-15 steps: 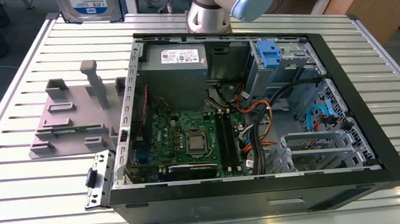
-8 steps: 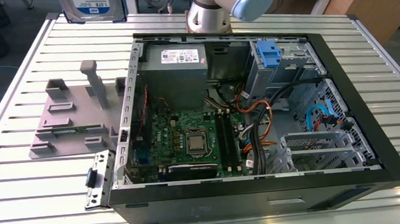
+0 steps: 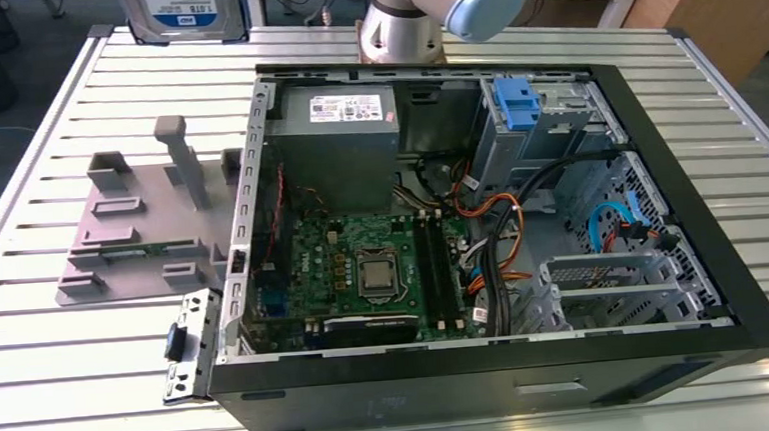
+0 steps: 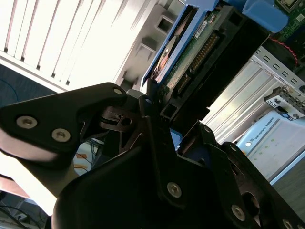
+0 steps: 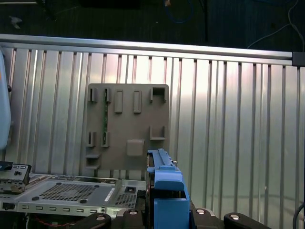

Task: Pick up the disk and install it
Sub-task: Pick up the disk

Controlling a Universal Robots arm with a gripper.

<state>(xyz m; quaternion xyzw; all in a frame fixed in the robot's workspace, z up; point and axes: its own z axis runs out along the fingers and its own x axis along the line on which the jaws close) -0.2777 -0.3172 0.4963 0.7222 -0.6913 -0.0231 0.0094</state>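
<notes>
Pincer (image 4: pixel 169 114) is clamped tight on the disk (image 4: pixel 195 45), and the first wrist view has the blue bracket poking out edge-on between the jaws. The disk hangs in the air, well clear of the slatted table (image 3: pixel 75 395). A grey fixture plate (image 5: pixel 127 126) sits below the pincer, with the open PC case (image 3: pixel 435 393) beside that.

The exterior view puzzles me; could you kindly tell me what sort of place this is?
Probably a robotics lab bench for computer assembly: an open desktop computer case lies on a slatted metal table beside a grey fixture plate, and the arm's pincer holds the disk.
</notes>
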